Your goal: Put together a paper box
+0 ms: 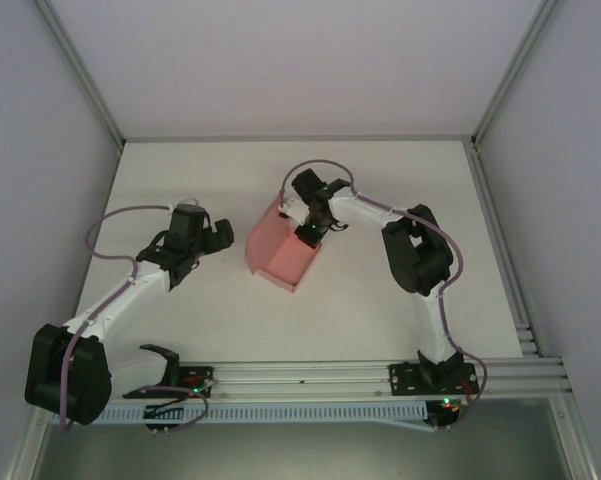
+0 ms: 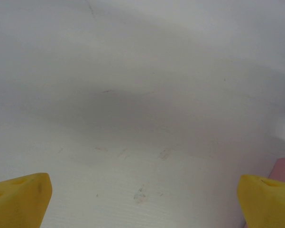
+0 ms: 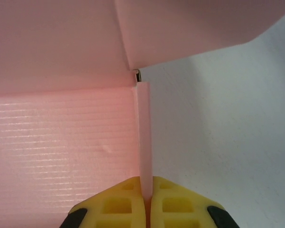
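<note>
1. Pinch: the right gripper (image 3: 146, 194) is closed tight on a thin upright wall of the paper box (image 1: 280, 252), and the pink edge rises from between its yellow pads.
2. The pinched wall runs straight away from the gripper. In the right wrist view, the broad ribbed panel of the box lies to the wall's left and bare table (image 1: 400, 190) to its right. A larger flap leans across at the wall's far end.
3. From above, the box sits near the middle of the table, partly folded and open at the top. Its long axis runs from the far end, where the right gripper holds it, toward the near edge, tilted a little.
4. The left gripper (image 1: 215, 232) is spread as wide as it goes and holds nothing. It is over bare table just left of the box, and a sliver of pink shows at the right edge of its wrist view.
5. Judgement: the right arm anchors the far right corner, so the free left arm, nearest the box's left side, would need to reach to its right for that wall or flap.
</note>
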Action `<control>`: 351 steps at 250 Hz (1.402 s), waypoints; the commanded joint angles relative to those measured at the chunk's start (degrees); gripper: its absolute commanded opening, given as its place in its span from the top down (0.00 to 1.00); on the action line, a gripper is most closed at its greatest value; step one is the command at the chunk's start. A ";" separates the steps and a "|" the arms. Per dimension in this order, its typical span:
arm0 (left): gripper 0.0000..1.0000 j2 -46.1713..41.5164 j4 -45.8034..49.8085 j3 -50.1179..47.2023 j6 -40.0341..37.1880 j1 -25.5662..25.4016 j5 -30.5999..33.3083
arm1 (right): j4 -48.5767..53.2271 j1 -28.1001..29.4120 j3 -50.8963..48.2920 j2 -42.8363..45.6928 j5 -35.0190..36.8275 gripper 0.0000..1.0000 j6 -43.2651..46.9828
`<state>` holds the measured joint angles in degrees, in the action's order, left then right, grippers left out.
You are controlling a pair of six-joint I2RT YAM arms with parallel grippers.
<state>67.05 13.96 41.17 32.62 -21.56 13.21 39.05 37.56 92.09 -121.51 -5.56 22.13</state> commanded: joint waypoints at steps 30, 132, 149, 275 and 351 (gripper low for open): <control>0.00 -0.16 1.25 -0.12 -0.89 0.42 -0.34 | -0.11 2.95 -6.70 -4.82 24.35 1.00 2.05; 0.00 -1.30 1.25 -0.43 -1.24 0.72 0.24 | -3.04 6.66 -10.25 -7.14 42.51 1.00 5.81; 0.00 -1.30 1.50 -0.47 -1.21 0.73 0.26 | -4.94 6.80 -11.02 -6.90 43.05 1.00 6.33; 0.00 -4.42 -0.46 0.30 -0.06 2.29 -5.30 | -20.70 4.04 -18.57 20.23 27.00 1.00 -5.18; 0.00 -6.76 -10.10 -2.26 -1.93 3.37 -17.47 | -31.72 -0.32 -30.57 38.91 15.26 1.00 -15.19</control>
<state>61.36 10.46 40.84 32.40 -18.96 3.44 13.69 40.34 66.28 -87.72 18.46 14.26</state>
